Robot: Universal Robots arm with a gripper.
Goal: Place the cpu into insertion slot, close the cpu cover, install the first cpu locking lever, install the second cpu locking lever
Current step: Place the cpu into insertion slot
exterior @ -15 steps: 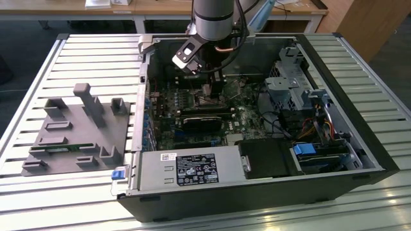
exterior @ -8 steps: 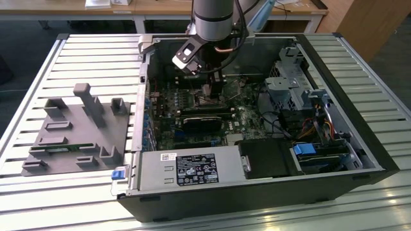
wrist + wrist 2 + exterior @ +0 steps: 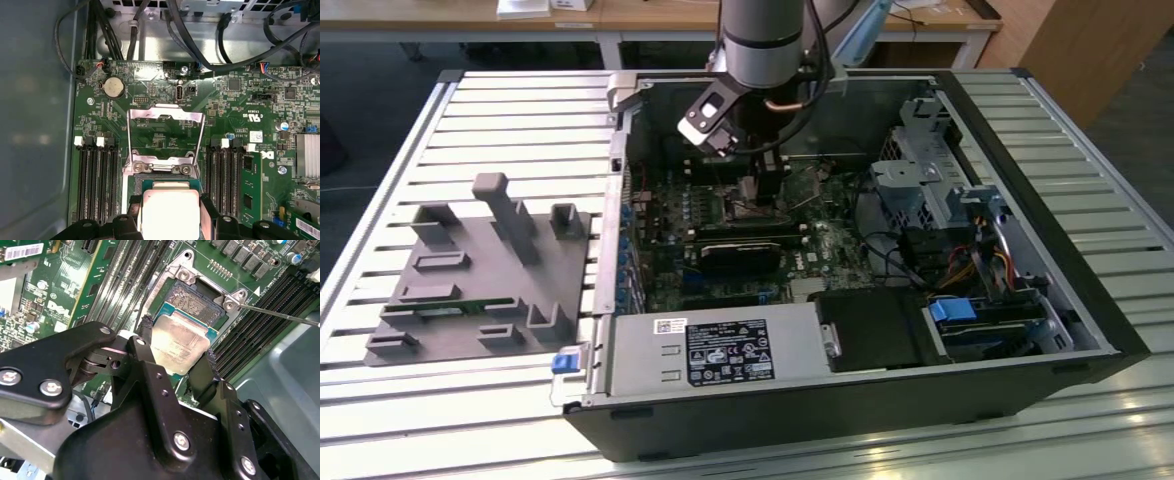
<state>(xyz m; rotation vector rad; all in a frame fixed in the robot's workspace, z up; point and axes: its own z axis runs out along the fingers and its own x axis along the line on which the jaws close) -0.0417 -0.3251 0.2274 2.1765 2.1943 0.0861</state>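
In both wrist views my gripper (image 3: 177, 340) (image 3: 171, 204) is shut on the cpu (image 3: 182, 347) (image 3: 170, 217), a flat square chip with a dull silver top, one black finger on each of two opposite edges. The chip hangs just over the insertion slot (image 3: 197, 300) (image 3: 134, 179) and covers part of its dark centre; whether they touch, I cannot tell. The cpu cover (image 3: 165, 114), a thin silver frame, is flipped open beyond the socket. In the exterior view the gripper (image 3: 750, 188) reaches down inside the computer case above the insertion slot (image 3: 747, 212).
Long black memory slots (image 3: 95, 180) (image 3: 225, 180) flank the socket. A thin metal lever rod (image 3: 280, 316) sticks out beside it. A black block (image 3: 740, 255), power supply (image 3: 720, 350), drive cage (image 3: 934, 185) and cables (image 3: 200, 45) crowd the case. A grey fixture (image 3: 480, 270) lies on the exterior view's left.
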